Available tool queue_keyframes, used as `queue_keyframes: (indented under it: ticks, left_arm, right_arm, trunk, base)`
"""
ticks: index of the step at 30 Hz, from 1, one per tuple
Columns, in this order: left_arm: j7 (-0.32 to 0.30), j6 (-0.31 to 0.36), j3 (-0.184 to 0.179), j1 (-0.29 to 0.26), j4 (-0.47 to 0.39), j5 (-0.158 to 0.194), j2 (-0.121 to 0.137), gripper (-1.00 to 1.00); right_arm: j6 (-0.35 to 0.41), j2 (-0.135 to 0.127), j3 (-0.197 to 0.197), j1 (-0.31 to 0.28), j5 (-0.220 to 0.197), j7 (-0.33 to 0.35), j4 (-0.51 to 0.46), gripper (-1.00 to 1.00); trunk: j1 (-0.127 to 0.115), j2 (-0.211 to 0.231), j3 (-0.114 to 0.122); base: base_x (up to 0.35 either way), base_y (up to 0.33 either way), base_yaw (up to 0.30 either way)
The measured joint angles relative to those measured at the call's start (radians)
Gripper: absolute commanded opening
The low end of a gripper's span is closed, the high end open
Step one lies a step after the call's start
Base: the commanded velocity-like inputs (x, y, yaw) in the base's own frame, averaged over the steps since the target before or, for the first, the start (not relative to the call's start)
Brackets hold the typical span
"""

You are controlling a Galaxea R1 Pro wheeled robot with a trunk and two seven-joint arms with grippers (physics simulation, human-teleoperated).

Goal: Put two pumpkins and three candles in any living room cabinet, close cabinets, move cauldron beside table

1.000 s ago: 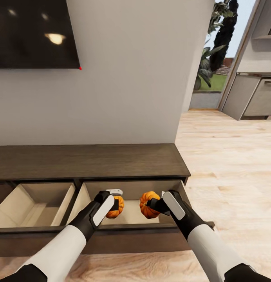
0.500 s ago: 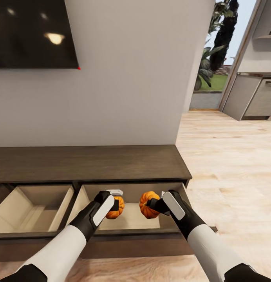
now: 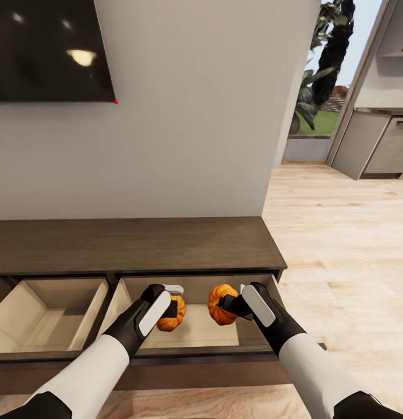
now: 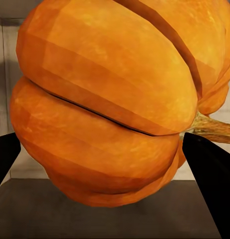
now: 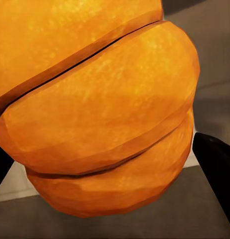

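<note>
Low centre of the head view, each gripper's fingers clamp one pumpkin, left (image 3: 170, 319) and right (image 3: 221, 304), above the cabinet's open drawer (image 3: 184, 334). Both look light, rigid, ribbed; the side-on grips suit them.

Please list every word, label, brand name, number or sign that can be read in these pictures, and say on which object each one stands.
None: no readable text in any view.
TV: black, only lamp glare and a red dot at its corner.
Cabinet, open drawers: plain.
Pumpkins: plain orange ribs.
Left pincer, right pincer, arms: no label.
</note>
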Motion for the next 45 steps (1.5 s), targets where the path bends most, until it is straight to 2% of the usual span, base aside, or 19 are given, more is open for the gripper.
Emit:
queue_keyframes:
  ticks: [5,8,12,29,38,45]
  left_arm:
    - [0.001,0.016,0.000,0.000,0.001,0.002,-0.002,-1.00]
    - [0.002,0.018,0.000,0.000,0.001,0.021,-0.002,-1.00]
    - [0.004,0.020,0.000,-0.001,0.001,0.030,-0.001,-1.00]
    - [0.008,0.018,0.000,0.001,-0.012,0.033,0.003,-1.00]
    - [0.009,0.018,0.000,0.002,-0.013,0.033,0.003,-1.00]
    - [0.009,0.015,0.000,0.001,-0.014,0.033,0.003,-1.00]
  right_arm:
    - [0.001,0.000,0.000,0.000,0.001,-0.005,0.002,-1.00]
    - [0.001,0.001,0.000,0.000,0.001,-0.008,0.005,-1.00]
    - [0.006,0.001,0.000,0.000,0.001,-0.012,0.011,-1.00]
    - [0.009,0.002,-0.003,0.000,0.001,-0.013,0.015,-1.00]
    - [0.009,0.002,-0.003,0.000,0.002,-0.013,0.014,-1.00]
    - [-0.001,0.012,-0.002,0.000,-0.001,-0.011,0.014,-1.00]
  trunk:
    - [0.000,0.000,0.000]
    - [0.000,0.000,0.000]
    - [0.000,0.000,0.000]
    - [0.000,0.000,0.000]
    - [0.004,-0.002,-0.035]
    - [0.004,-0.002,-0.035]
  base:
    - [0.000,0.000,0.000]
    - [0.000,0.000,0.000]
    - [0.000,0.000,0.000]
    - [0.000,0.000,0.000]
    - [0.000,0.000,0.000]
    - [0.000,0.000,0.000]
